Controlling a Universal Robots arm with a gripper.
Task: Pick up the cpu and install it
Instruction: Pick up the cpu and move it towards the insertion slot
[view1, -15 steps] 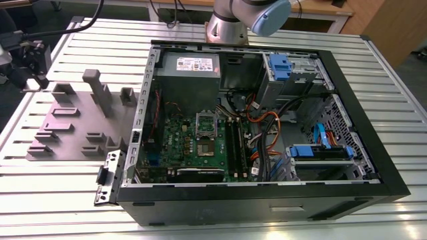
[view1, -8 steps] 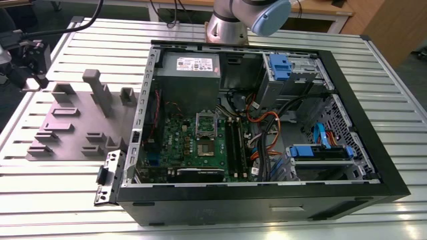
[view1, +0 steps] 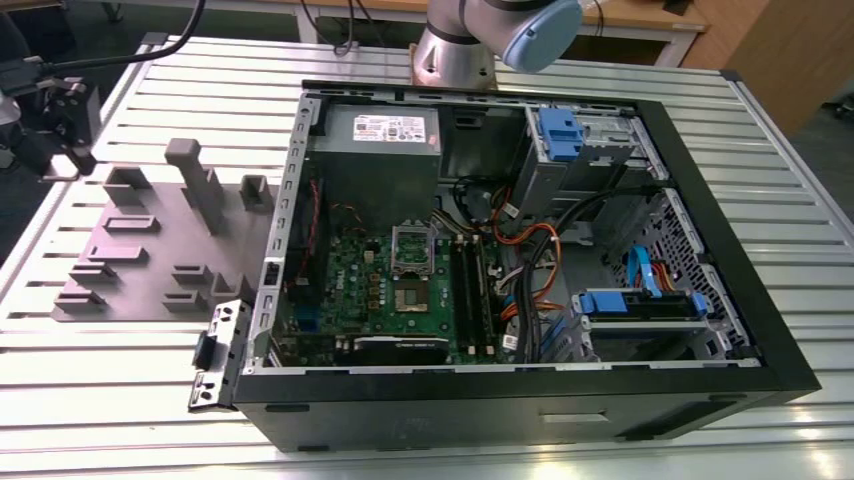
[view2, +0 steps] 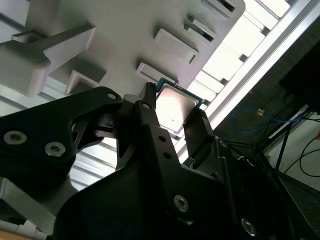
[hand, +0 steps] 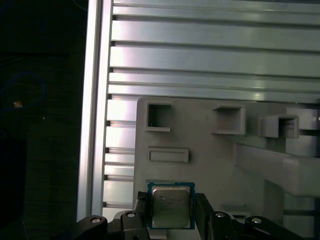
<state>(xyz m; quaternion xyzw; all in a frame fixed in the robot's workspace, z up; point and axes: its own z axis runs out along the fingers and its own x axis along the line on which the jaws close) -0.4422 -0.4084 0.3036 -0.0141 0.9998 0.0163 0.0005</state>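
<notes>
Black two-fingered gripper (hand: 171, 214) pinches the small square silver-topped cpu (hand: 170, 202) by opposite edges over the grey moulded tray (hand: 210, 160). Pickup appears done, but installing into the green motherboard (view1: 358, 285) remains.

- A ribbed aluminium worktop (view1: 134, 390) gleams under bright light.
- Pale wooden furniture (view1: 781, 50) stands beyond it.
- A blue cable (view2: 250, 131) trails across the dark floor (hand: 40, 150).
</notes>
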